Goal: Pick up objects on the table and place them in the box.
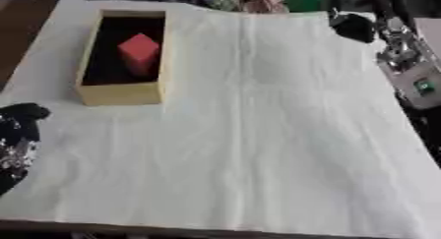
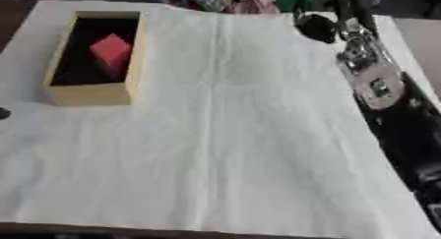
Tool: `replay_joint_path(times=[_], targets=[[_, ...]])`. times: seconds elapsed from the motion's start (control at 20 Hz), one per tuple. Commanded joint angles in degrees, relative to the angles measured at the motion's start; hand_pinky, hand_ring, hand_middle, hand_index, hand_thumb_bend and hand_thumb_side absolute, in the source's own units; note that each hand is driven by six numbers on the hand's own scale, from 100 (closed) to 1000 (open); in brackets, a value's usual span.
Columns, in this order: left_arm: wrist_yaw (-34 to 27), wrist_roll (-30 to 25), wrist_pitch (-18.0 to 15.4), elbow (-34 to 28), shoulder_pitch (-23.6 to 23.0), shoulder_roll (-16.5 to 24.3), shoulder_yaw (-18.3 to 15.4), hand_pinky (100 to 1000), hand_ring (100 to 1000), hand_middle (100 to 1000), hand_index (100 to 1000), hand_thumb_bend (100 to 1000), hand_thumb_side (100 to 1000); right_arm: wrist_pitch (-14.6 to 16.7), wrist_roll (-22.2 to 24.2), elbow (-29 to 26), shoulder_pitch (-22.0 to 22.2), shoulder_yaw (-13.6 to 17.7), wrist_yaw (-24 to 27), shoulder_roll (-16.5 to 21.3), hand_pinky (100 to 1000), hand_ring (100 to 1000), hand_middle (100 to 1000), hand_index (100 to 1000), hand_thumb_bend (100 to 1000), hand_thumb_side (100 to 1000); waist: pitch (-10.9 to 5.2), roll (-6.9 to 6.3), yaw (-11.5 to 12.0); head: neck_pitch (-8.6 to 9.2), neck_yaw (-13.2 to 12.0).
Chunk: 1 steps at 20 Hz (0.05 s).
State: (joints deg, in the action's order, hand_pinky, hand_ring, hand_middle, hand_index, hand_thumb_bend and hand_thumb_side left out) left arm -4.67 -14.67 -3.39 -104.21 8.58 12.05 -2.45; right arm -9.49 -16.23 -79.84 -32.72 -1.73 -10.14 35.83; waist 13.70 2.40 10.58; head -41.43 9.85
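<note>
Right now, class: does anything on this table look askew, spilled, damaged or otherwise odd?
Nothing stands out. The red block lies inside the wooden box, and the white cloth is only lightly creased. No spill or damage shows.

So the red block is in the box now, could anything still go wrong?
Probably not. The right arm lies along the right edge of the wrinkled white cloth, with the right hand raised near its far corner; pulling back should not drag the cloth or shift the wooden box. Also, the red block sits flat inside the box, so it is unlikely to topple over in there. The left hand sits low at the left, away from both.
</note>
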Motion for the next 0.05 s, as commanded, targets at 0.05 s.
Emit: replay_joint_path(times=[0.05], targets=[[0.03,0.46,-0.05,-0.61,0.22,0.41,-0.74,1000,812,684,762,100,269,0.53,-3.31,-0.84,0.77,2.27,4.04,2.58,702,1000,818,958,100,100,-0.92,-0.17,-0.07,0.19,-0.3]])
